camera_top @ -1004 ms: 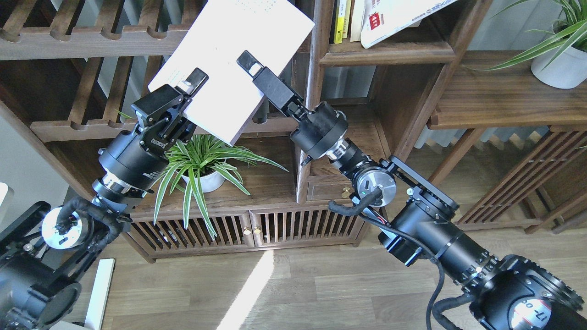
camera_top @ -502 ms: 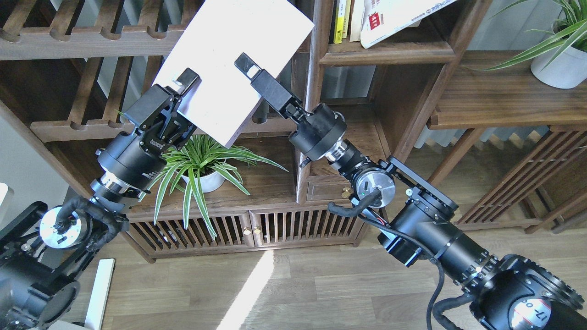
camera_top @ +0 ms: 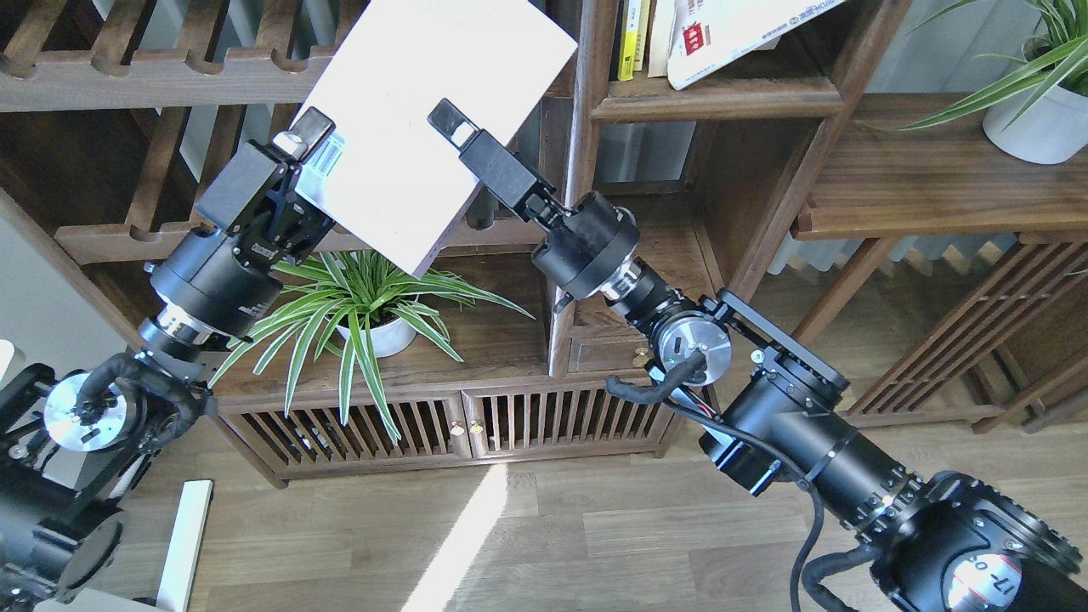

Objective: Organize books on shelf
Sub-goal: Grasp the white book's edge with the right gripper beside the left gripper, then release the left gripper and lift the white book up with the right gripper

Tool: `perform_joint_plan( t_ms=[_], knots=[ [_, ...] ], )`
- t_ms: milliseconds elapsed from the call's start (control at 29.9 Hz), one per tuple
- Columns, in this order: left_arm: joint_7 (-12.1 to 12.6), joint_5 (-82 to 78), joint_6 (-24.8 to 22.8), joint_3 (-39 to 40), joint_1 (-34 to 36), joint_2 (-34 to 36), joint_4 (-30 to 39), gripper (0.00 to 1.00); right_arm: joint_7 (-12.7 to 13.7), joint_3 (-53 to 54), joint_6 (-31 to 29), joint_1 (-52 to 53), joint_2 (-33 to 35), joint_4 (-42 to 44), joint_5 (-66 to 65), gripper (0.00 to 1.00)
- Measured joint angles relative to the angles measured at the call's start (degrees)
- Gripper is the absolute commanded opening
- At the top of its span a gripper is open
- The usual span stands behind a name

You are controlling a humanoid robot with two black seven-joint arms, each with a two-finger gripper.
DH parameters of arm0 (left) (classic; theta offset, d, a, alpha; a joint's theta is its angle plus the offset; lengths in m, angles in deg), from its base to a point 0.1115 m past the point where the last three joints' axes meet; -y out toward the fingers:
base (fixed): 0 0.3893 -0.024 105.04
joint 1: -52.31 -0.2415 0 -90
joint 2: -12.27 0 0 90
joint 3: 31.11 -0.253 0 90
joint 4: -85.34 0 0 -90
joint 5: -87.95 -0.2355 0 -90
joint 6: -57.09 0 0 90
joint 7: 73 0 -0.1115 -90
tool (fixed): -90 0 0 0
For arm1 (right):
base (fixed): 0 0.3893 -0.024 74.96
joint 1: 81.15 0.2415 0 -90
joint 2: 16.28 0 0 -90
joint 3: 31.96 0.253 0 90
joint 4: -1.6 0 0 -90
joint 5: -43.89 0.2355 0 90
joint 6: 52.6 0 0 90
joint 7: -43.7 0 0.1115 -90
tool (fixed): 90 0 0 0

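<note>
Pale book [camera_top: 425,127] held tilted in front of the dark wooden bookcase [camera_top: 586,212].
Left gripper [camera_top: 310,140] pinches the book's lower-left corner by the barcode; right gripper [camera_top: 450,127] grips the book, finger spread hidden. A white book [camera_top: 731,34] leans on the shelf [camera_top: 714,98] right of the bookcase post; a potted plant [camera_top: 365,306] sits below; plank floor [camera_top: 544,527] beneath.

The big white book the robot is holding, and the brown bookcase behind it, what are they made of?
The white book looks like paper with a smooth matte card cover: thin, flat, with a printed barcode near its corner. The bookcase looks like dark brown wood, since grain lines show on its boards and its finish has a soft sheen. Whether it is solid wood or veneer cannot be told.
</note>
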Motion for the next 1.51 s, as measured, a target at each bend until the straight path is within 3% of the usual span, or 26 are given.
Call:
perform_joint_plan(
  t_ms=[335, 602, 1037, 1505],
  knots=[
    [0.08, -0.12, 0.0, 3.41, -6.23, 1.23, -0.35, 0.98, 0.28, 0.81, 0.0, -0.06, 0.0, -1.42, -0.01, 0.04],
    [0.08, -0.13, 0.0, 4.75, -6.92, 1.23, -4.0, 0.98, 0.63, 1.89, 0.01, -0.01, 0.48, -5.47, -0.01, 0.04],
    [0.08, -0.34, 0.0, 5.39, -6.95, 1.31, -10.84, 0.98, 0.83, 7.32, 0.01, -3.03, 17.26, -8.93, -0.01, 0.03],
    [0.08, -0.52, 0.0, 5.65, -6.87, 1.41, -13.31, 0.98, 2.02, 11.79, -0.01, -3.05, 32.72, -8.69, 0.11, 0.04]
  ],
)
